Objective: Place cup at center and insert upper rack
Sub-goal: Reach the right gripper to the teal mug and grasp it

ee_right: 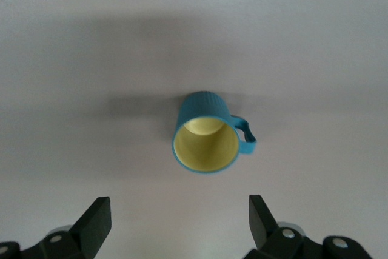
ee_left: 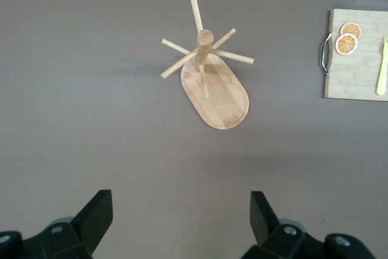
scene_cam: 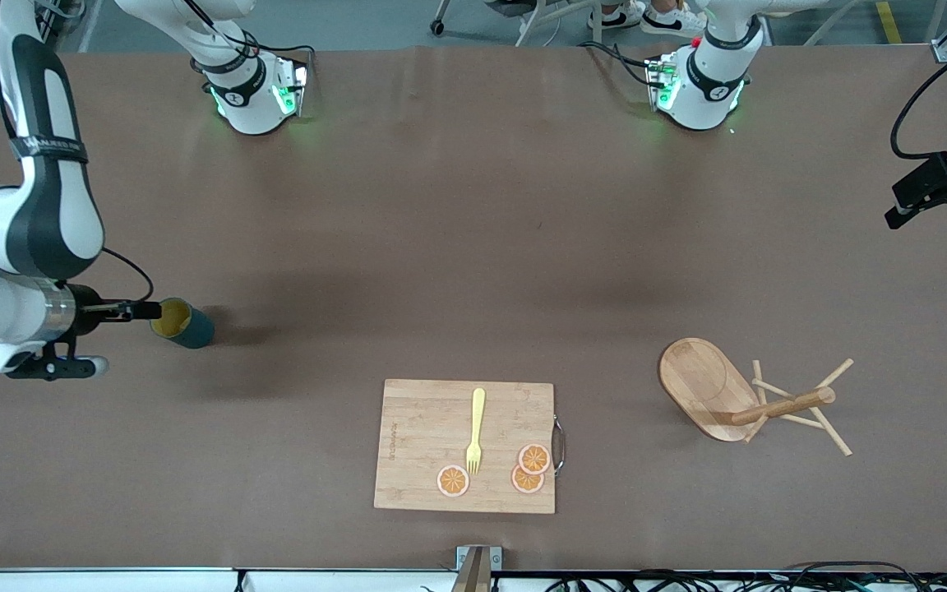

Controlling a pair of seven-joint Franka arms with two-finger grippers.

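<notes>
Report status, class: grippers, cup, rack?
Both grippers open, empty: right over cup, left away from rack. Cup upright. Nothing blocking.

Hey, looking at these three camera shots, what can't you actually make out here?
- Left claw: open in its wrist view; the front view's edge cuts it off.
- Cup: front view, the right claw covers part of its rim; any lettering is too small to see in either view.
- Cutting board: left wrist view, cut off by the edge.
- Upper rack: whether it stands or lies tipped is unclear.
</notes>
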